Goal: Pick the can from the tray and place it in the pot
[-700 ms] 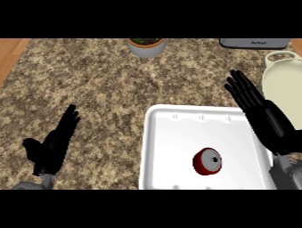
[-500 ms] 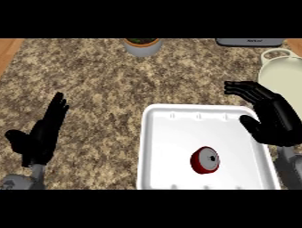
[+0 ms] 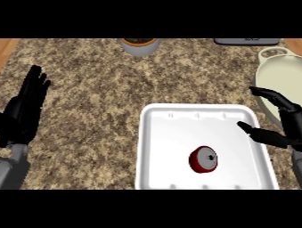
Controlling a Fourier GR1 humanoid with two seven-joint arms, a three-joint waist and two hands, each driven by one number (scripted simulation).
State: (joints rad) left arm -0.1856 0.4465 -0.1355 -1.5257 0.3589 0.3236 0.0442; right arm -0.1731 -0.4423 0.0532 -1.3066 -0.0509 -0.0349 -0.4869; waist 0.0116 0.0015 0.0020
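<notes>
A small red can (image 3: 204, 160) with a silver lid stands upright in the white tray (image 3: 164, 147), a little right of the tray's middle. My right hand (image 3: 296, 125) hovers over the tray's right rim, fingers spread and bent, thumb pointing toward the can, empty. The cream pot (image 3: 289, 81) sits at the far right, just behind that hand. At the left edge my left hand (image 3: 26, 109) rests open with its fingers up.
A grey planter (image 3: 140, 45) stands at the back centre, and a dark appliance (image 3: 247, 41) shows at the back right. Wooden floor borders the speckled counter (image 3: 94, 89) on the left.
My right hand has dropped toward me and turned, its fingers bending over the tray's right rim. The left hand has drifted left. The can has not moved.
</notes>
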